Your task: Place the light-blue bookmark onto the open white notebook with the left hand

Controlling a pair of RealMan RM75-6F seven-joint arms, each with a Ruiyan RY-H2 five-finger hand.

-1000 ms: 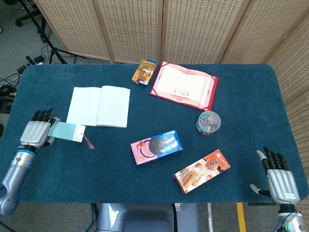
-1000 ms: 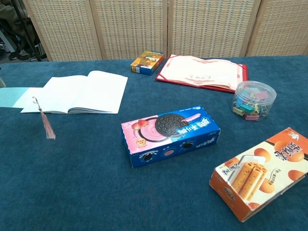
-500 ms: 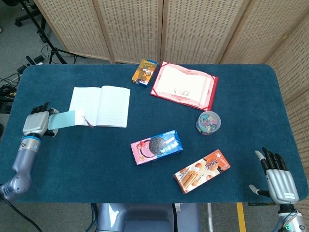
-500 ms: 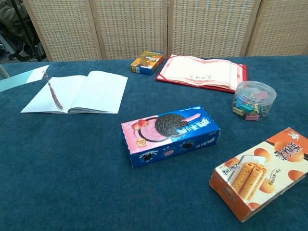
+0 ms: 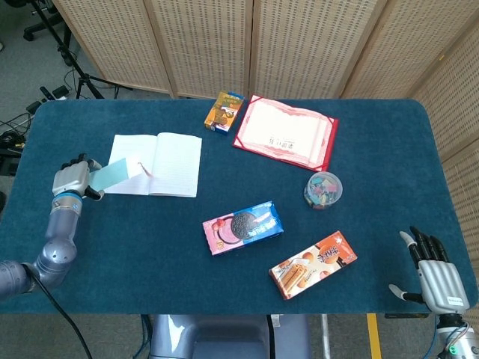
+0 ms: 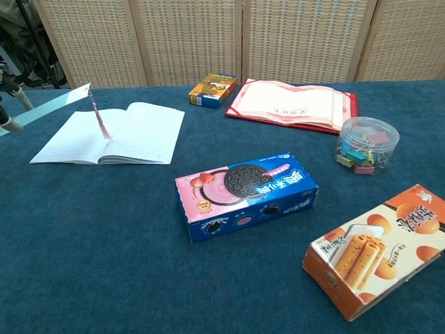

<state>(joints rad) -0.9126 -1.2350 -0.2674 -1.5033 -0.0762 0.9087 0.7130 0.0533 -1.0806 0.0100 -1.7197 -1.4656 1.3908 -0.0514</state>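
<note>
Your left hand (image 5: 72,178) sits at the far left of the dark blue felt-covered bench (image 5: 374,149), with its fingers closed on the near end of the light-blue paper bookmark (image 5: 116,170). The strip is lifted off the bench. Its long axis runs away from your fingers toward the right, so the free end already hangs over the left page of the open white lined notebook (image 5: 156,164). The pink tassel (image 6: 99,120) dangles from that free end; in the chest view it hangs just above the left page, though from these angles you cannot tell whether it is touching the paper.

The coming move turns on one thing: the notebook lies to the right of your fingers, straight along the bookmark's length, and your left hand is by far the nearer one. Carrying the strip a little further right and lowering it should lay it flat on the page before you let go.

Further right lie a blue-and-pink cookie box (image 5: 243,227), an orange wafer-roll box (image 5: 313,264), a clear round tub of coloured clips (image 5: 322,189) and a red-bordered certificate folder (image 5: 286,132). Your right hand (image 5: 438,275) rests at the near right corner, fingers extended and apart, holding nothing.
</note>
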